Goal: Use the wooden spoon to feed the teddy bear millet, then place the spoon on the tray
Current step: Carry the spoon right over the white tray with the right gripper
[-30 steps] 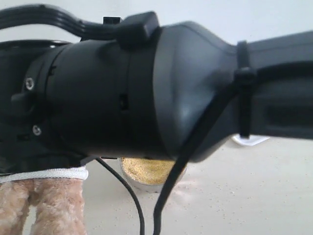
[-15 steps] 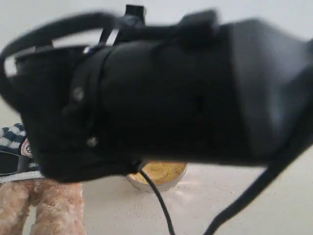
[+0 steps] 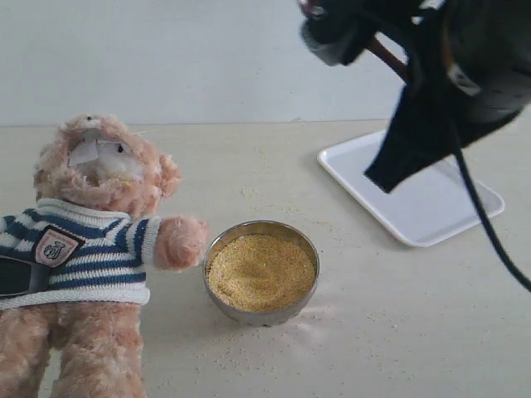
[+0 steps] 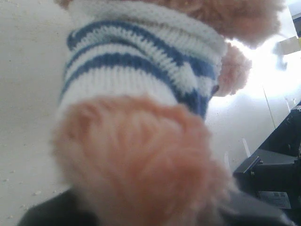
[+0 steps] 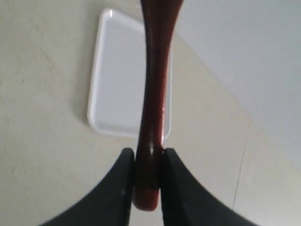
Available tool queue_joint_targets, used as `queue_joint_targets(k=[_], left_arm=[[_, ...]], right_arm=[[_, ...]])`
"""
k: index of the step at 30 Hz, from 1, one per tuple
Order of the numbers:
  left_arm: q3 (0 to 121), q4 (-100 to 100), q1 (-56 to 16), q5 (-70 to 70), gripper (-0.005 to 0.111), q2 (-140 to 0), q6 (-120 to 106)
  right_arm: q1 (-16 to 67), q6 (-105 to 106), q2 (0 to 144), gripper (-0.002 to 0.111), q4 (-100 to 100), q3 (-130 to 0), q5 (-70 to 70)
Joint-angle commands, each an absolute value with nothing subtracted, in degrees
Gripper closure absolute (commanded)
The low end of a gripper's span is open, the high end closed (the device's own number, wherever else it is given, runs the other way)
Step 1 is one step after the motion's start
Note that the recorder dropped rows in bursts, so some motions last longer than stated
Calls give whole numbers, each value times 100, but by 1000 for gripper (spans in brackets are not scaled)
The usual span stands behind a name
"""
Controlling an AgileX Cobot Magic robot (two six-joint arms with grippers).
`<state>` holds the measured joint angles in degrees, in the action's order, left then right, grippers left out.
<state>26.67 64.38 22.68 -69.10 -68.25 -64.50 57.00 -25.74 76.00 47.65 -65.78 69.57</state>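
The teddy bear lies on its back at the left in its striped sweater. A fluffy limb of it fills the left wrist view between the dark jaws of my left gripper, which is shut on it at the bear's side. Millet fills a round steel bowl beside the bear's paw. High at the upper right, my right gripper is shut on the handle end of the wooden spoon. The white tray lies below it.
Stray grains are scattered on the pale tabletop round the bowl. A black cable hangs from the right arm over the tray's right corner. A pale wall stands behind the table.
The right arm, which filled the exterior view close to the camera, has swung up and to the right. The bear, the bowl and the tray now show.
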Motion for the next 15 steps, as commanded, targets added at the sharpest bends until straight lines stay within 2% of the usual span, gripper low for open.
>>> queue_joint_targets(k=[1,6,10,15], left_arm=[[2654,6571,2281,-6996,102,-6770,-6469],[2654,6571,2281,-6996,102,-6770,-6469],[2654,6571,2281,-6996,102,-6770,-6469],[2654,6571,2281,-6996,102,-6770,-6469]], right_arm=[[4444,-2185,7449,108,3507,-6161,6717],[3366,-1420,7734,108,2478,-5997,5691],[2944,-1244,8062,108,2489,-6072,4914],[2437,-1224,8914,108,2490,-6609,4611]])
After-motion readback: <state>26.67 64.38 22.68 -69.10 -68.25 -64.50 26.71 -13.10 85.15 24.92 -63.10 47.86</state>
